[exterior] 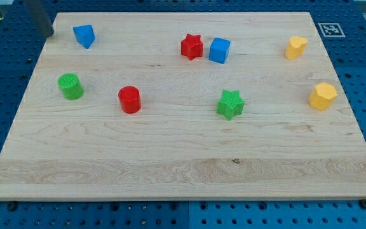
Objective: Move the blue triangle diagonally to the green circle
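The blue triangle [84,35] sits near the board's top left corner. The green circle [70,86] stands below it and slightly left, near the board's left edge. My tip [47,33] is at the view's top left, just left of the blue triangle with a small gap, at the board's left edge. The rod runs up out of the view.
A red circle [129,100] stands right of the green circle. A red star [192,46] and a blue cube [219,49] sit side by side at top centre. A green star [230,104] is at centre right. Two yellow blocks [295,47] [323,96] are on the right.
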Motion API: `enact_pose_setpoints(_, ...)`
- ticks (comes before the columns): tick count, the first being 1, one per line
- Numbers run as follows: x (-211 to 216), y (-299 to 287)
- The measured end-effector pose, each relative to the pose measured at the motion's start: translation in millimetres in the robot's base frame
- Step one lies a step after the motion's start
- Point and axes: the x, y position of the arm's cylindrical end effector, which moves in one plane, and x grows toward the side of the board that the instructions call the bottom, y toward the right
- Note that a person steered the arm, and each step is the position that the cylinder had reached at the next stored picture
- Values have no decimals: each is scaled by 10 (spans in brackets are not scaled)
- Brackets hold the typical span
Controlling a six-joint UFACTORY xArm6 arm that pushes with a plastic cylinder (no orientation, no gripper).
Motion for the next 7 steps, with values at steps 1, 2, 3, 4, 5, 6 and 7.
enact_pose_setpoints(1, 252, 743)
enact_pose_setpoints(2, 317, 1699)
enact_pose_setpoints(3, 446, 1602)
enact_pose_setpoints(4, 539, 843)
enact_pose_setpoints(5, 286, 7)
enact_pose_setpoints(6, -113, -86)
enact_pose_setpoints(7, -229, 403)
